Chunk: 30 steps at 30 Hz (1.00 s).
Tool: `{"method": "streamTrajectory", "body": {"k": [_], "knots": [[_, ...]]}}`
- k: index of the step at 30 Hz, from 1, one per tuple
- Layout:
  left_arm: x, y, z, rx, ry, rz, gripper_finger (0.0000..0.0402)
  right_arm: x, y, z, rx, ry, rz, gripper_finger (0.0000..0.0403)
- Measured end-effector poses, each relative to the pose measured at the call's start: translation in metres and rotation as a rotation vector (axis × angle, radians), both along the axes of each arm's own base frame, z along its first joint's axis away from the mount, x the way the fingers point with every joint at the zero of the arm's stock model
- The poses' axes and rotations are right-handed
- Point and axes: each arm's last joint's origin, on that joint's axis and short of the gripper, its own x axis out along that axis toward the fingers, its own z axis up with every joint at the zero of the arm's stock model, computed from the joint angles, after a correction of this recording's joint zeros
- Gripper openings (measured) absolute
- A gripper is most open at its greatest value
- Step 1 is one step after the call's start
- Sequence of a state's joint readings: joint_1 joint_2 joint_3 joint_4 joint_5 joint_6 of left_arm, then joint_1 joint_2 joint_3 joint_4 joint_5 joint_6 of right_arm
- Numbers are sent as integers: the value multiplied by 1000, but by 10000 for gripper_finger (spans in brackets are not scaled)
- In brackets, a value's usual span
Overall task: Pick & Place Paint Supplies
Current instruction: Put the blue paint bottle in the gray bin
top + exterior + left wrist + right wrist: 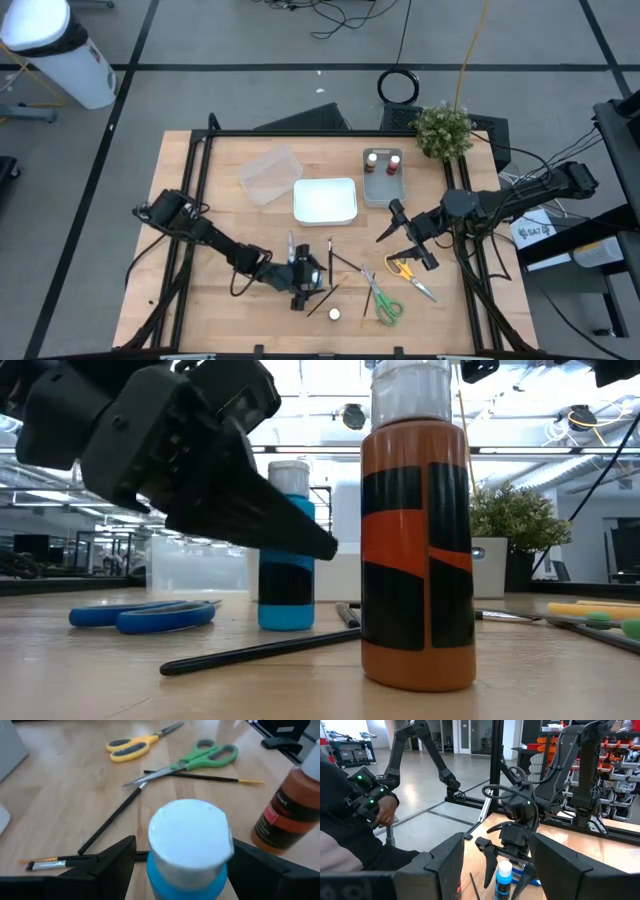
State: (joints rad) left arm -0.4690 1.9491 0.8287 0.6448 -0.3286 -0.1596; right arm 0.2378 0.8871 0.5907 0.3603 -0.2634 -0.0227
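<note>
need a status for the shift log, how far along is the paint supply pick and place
Done: two paint bottles already stand in the grey tray. In hand: the left gripper brackets the blue bottle, not lifted. Left: brown bottle, scissors, brushes. Right gripper hovers open.

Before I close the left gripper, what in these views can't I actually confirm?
- Blue paint bottle: whether the left gripper fingers touch it; the left wrist view cuts off its base.
- Grey tray with two pots: contents too small in the high view.
- Blue scissors: hidden under the left arm from above.
- Right gripper: empty, but table below only partly seen in its wrist view.
</note>
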Motion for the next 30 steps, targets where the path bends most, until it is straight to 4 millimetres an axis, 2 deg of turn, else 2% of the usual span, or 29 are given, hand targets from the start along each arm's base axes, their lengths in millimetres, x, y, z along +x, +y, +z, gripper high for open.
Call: {"method": "streamTrajectory", "body": {"k": [5,16,19,27,30], "knots": [[-5,0,-8,32,91,-21,294,0,0,0,0,-1,0,212],[-6,2,-14,55,126,-13,285,0,0,0,0,-3,0,212],[-6,2,-13,64,121,-19,254,0,0,0,0,-2,0,212],[-5,4,-10,37,112,0,138,0,0,0,8,1,-5,212],[-3,8,-3,9,93,24,116,1,-1,2,23,-10,-55,212]]}}
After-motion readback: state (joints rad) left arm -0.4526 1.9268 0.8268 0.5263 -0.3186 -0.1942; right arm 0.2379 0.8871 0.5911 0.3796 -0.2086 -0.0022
